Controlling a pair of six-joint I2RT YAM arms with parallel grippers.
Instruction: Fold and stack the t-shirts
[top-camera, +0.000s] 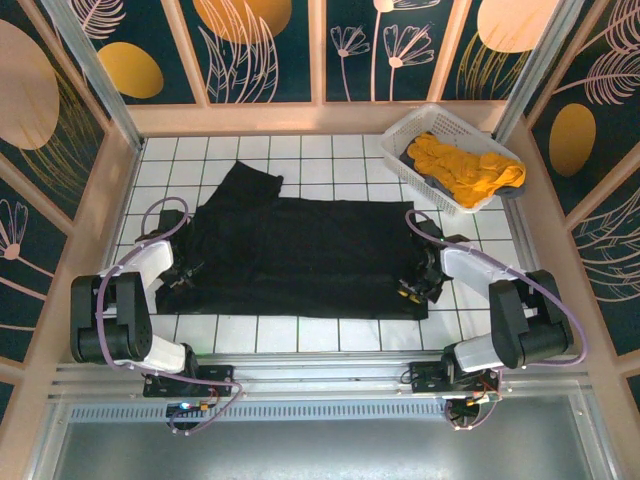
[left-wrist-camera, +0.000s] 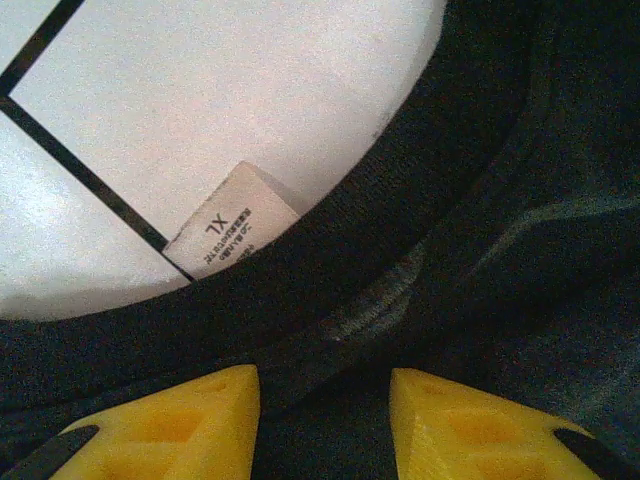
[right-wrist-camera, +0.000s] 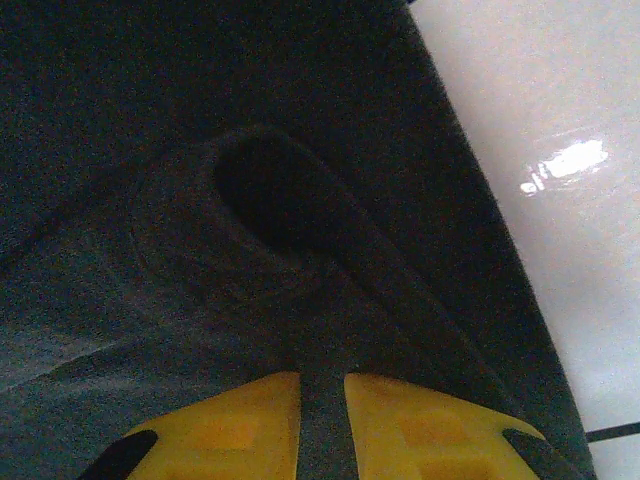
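Carefully: both ends needed a firm pinch before any fold

From the top camera, the black t-shirt (top-camera: 300, 255) lay spread flat on the white tiled table (top-camera: 300, 335), with one sleeve pointing far-left. The left gripper (top-camera: 186, 270) sat at its near-left edge and the right gripper (top-camera: 412, 288) at its near-right corner. The mustard-orange t-shirt (top-camera: 465, 165) was heaped in the white basket (top-camera: 398, 148) at the far right, well apart.

In the left wrist view, the left gripper (left-wrist-camera: 325, 400) had its jaws spread apart over the collar (left-wrist-camera: 400, 200), and the size label (left-wrist-camera: 230, 235) lay just beyond on the tile. Nothing was gripped there yet, so I judge it should take the collar rib before lifting.

In the right wrist view, the right gripper (right-wrist-camera: 322, 400) was clenched on a raised ridge (right-wrist-camera: 300, 230) of the black cloth near the edge. This hold looked thin. I think both arms should rise together and evenly, otherwise the cloth may slip or drag crooked.
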